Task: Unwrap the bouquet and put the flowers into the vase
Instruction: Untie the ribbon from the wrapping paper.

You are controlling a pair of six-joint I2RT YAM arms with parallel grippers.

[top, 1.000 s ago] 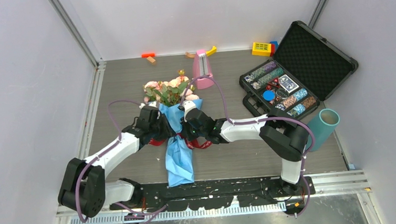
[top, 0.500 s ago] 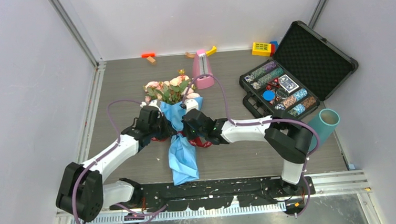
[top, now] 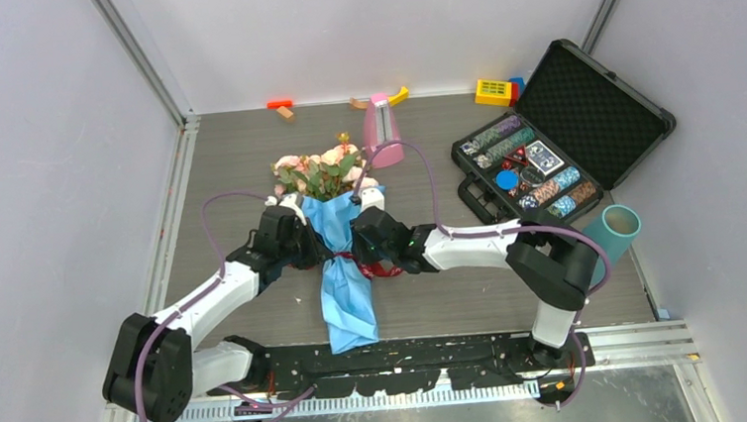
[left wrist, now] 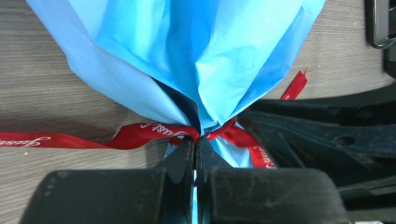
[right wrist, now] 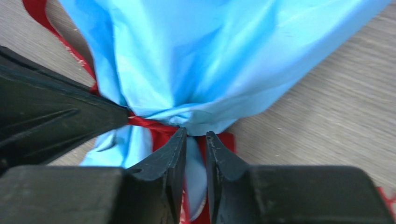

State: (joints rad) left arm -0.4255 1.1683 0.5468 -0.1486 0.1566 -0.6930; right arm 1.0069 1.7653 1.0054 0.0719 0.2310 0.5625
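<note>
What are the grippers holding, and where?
Left gripper pinches the red ribbon at the bouquet's tied neck. Right gripper: jaws slightly apart, apparently holding nothing.

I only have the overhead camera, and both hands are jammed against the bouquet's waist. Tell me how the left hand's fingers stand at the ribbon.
Observer: On its wrist camera the left hand is shut, fingers pressed together, tips right at the knot of the red ribbon where the blue paper is cinched. I cannot tell whether ribbon is pinched.
Operator: Now give me the right hand.
Observer: The right hand has a narrow gap between its fingers, tips at the same cinch; ribbon and paper show through the gap.
Operator: Report the knot.
Observer: Not undone; the paper is bunched tight under it.
</note>
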